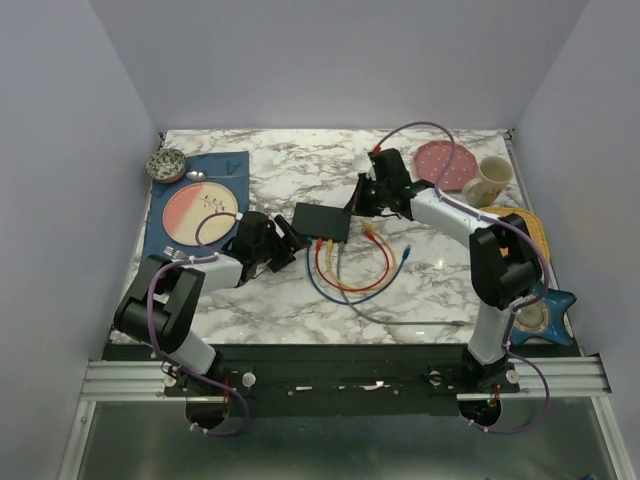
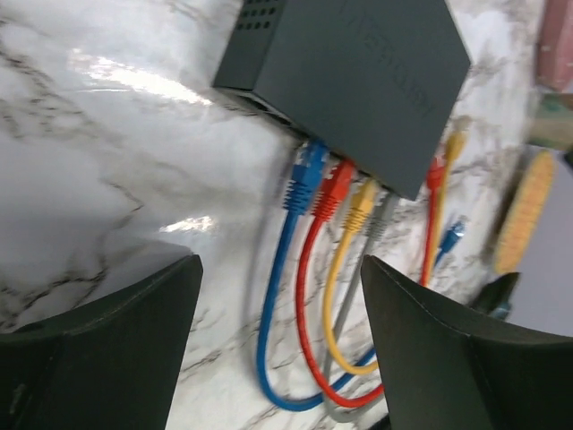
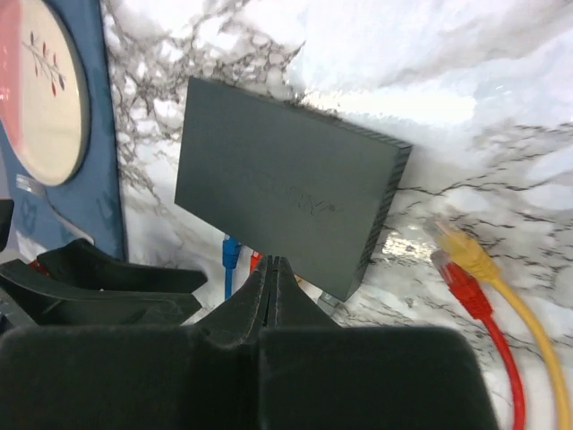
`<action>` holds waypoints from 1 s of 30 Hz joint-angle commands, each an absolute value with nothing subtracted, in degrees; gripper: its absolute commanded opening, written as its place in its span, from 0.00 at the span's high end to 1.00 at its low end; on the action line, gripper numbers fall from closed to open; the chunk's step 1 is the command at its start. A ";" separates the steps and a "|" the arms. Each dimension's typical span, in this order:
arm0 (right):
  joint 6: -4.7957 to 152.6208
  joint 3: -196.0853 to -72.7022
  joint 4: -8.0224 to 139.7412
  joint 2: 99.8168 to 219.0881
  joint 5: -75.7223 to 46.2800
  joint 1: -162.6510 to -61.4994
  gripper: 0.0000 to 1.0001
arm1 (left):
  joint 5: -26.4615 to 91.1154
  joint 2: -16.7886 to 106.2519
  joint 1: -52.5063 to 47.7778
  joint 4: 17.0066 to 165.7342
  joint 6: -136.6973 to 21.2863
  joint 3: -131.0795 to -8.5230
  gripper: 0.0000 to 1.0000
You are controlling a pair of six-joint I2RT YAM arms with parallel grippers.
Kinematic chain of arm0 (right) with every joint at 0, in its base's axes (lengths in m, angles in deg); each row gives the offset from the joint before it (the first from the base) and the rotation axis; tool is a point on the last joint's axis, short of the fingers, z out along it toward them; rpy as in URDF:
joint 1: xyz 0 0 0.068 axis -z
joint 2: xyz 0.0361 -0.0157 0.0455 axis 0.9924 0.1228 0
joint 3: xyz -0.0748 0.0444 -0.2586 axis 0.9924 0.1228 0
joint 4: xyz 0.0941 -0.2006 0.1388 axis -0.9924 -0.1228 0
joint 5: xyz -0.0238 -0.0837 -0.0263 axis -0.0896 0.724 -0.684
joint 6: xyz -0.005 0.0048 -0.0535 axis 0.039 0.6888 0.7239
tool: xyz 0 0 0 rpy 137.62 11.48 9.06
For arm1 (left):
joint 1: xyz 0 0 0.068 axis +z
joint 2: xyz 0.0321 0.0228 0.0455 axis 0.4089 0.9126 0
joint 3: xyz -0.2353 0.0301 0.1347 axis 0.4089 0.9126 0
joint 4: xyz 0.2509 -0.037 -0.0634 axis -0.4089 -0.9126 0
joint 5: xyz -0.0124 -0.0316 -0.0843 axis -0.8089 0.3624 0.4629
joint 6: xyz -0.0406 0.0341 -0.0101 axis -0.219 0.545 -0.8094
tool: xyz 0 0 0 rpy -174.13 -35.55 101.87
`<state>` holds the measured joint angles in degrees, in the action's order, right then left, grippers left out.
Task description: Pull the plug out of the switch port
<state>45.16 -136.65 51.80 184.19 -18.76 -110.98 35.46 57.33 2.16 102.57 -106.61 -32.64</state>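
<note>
While the right gripper (image 3: 273, 265), fingers pressed together, was still moving above the switch (image 1: 322, 221) at mid-table, the left gripper (image 2: 279, 296) hovered spread wide by the plugs (image 2: 333, 190) on its near edge, so approach was in hand and it next needed to close on one.
</note>
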 commanded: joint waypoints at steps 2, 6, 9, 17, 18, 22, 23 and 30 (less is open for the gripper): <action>41.53 -137.60 57.29 189.37 -31.24 -111.16 0.99 | 41.47 60.38 2.43 124.90 -112.92 -27.17 0.18; 39.60 -138.21 61.27 191.74 -35.99 -111.25 0.99 | 42.61 62.75 2.86 135.56 -117.48 -23.92 0.26; 38.45 -139.79 62.50 194.56 -39.59 -111.16 0.99 | 43.84 66.43 3.31 143.74 -119.86 -22.51 0.34; 37.57 -140.85 63.20 198.95 -41.97 -111.07 0.99 | 46.21 79.09 5.32 165.10 -129.00 -20.57 0.46; 37.49 -140.85 63.20 199.48 -42.06 -111.07 0.99 | 46.30 79.97 5.41 165.90 -129.44 -20.75 0.47; 36.96 -141.11 63.29 201.42 -42.50 -111.07 0.99 | 46.39 82.26 5.85 167.23 -130.24 -21.62 0.47; 36.87 -141.11 63.29 201.68 -42.59 -111.07 0.99 | 46.30 82.26 5.94 166.79 -130.24 -21.63 0.47; 35.99 -141.46 62.32 204.58 -41.88 -110.99 0.99 | 45.51 80.07 6.64 161.87 -128.13 -22.50 0.47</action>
<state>36.67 -140.17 62.86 201.94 -41.52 -110.96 45.58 81.53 6.05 162.28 -129.21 -21.29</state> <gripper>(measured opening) 0.012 0.531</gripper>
